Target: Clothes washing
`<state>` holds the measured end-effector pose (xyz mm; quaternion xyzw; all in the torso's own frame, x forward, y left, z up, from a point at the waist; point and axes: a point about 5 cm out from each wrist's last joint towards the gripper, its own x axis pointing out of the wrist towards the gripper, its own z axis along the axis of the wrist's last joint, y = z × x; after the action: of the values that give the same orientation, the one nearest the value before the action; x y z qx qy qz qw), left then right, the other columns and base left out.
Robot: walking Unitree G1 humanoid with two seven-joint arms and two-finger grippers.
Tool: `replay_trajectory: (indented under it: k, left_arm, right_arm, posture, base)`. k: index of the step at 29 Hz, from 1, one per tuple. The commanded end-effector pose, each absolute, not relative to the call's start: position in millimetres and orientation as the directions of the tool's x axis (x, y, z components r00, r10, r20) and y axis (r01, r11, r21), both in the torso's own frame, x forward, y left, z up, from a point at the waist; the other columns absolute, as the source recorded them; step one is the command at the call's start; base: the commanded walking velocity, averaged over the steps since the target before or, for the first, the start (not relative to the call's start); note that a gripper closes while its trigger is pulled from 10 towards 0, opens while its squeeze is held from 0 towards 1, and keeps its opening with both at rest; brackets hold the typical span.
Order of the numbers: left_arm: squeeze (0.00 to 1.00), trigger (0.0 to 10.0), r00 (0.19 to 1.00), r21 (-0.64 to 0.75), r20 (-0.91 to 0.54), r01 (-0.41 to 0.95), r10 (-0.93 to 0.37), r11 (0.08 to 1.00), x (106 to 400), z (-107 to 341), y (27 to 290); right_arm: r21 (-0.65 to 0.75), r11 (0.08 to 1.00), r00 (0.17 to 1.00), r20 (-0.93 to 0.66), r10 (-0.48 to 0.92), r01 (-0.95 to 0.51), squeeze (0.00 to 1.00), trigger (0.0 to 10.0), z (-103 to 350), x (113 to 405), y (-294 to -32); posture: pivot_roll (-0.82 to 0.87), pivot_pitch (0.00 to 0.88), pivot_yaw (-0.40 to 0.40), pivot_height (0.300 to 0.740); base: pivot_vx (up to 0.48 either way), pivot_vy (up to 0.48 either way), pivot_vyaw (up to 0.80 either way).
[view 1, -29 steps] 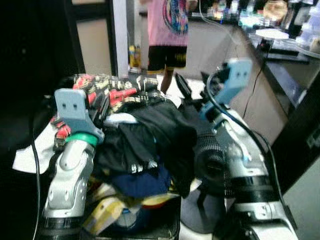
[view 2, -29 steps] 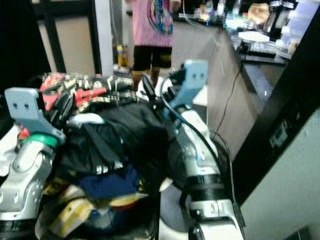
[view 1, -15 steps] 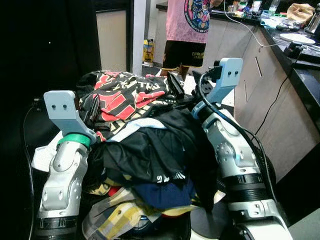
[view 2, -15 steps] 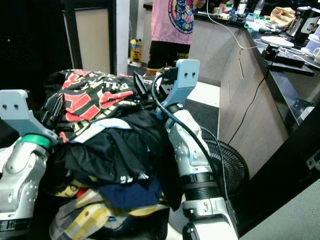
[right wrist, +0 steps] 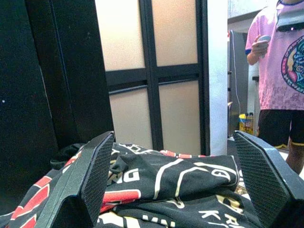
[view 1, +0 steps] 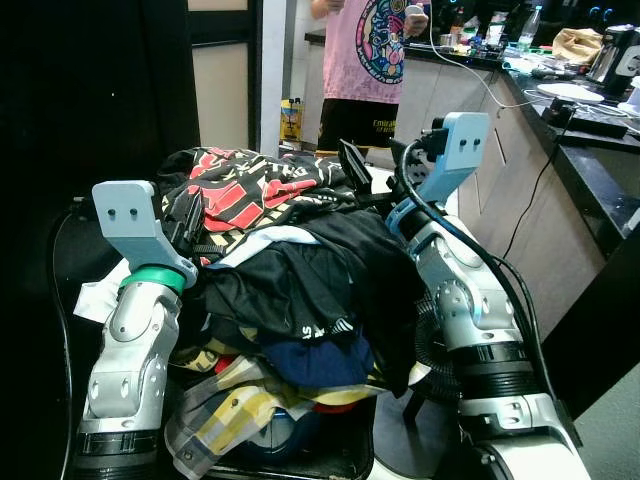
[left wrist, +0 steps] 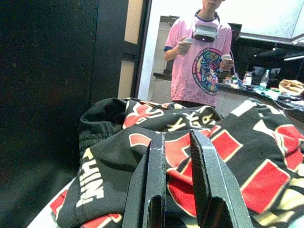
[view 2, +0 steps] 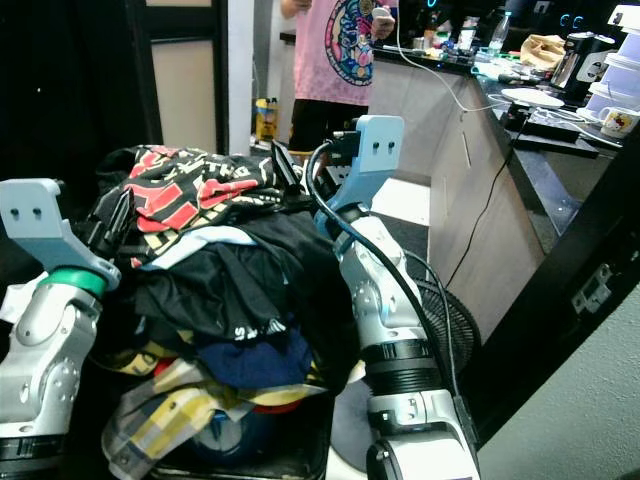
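A heaped clothes pile (view 1: 290,300) is cradled between both arms, the left gripper (left wrist: 178,190) apparently nearly closed over the red-and-black garment (left wrist: 228,161), the right gripper (right wrist: 175,175) spread wide, and should be carried level past the person (view 1: 375,60) ahead.

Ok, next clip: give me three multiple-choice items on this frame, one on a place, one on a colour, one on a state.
1. Where is the pile of clothes?
A. between the two arms
B. on the counter
C. on the floor by the fan

2. What colours is the top garment?
A. plain white
B. black with red and cream print
C. blue and green

3. How do the right gripper's fingers stand?
A. shut tight
B. spread wide apart
C. clamped on a cup

Key: 1 A, the head views show an arm on each side of the pile; 2 B, both wrist views show the print; 3 B, its wrist view shows a wide gap.
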<state>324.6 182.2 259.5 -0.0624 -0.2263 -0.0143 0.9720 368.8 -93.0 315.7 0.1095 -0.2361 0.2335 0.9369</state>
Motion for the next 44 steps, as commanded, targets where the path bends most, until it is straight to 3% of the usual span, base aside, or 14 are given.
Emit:
replay_trajectory:
  k: [1,10,16,37,44]
  left_arm:
    - [0.00,10.0,0.900,-0.111,0.437,0.061,-0.007,0.992,323,258,181]
    - [0.00,10.0,0.895,-0.112,0.445,0.066,-0.010,0.992,322,259,179]
    - [0.00,10.0,0.891,-0.150,0.455,0.091,-0.013,0.985,320,260,177]
    - [0.00,10.0,0.869,-0.122,0.495,0.103,-0.030,0.987,314,262,180]
    - [0.00,10.0,0.898,-0.063,0.439,0.057,-0.024,0.996,317,254,185]
  right_arm:
    - [0.102,0.872,0.782,0.501,0.370,-0.478,0.00,10.0,318,370,-96]
    - [0.105,0.873,0.786,0.497,0.368,-0.476,0.00,10.0,316,370,-97]
    - [0.104,0.873,0.786,0.494,0.371,-0.477,0.00,10.0,316,370,-97]
    - [0.091,0.863,0.776,0.493,0.394,-0.496,0.00,10.0,319,370,-93]
    - [0.067,0.847,0.791,0.401,0.461,-0.528,0.00,10.0,305,374,-86]
  posture:
    - [-0.01,0.000,-0.043,0.740]
    - [-0.01,0.000,-0.044,0.740]
    - [-0.02,0.000,-0.052,0.740]
    - [-0.02,0.000,-0.073,0.740]
    - [-0.02,0.000,-0.078,0.740]
  base:
    - [0.000,0.000,0.00]
    - [0.000,0.000,0.00]
    - [0.000,0.480,0.00]
    - [0.000,0.000,0.00]
    - [0.000,0.000,0.00]
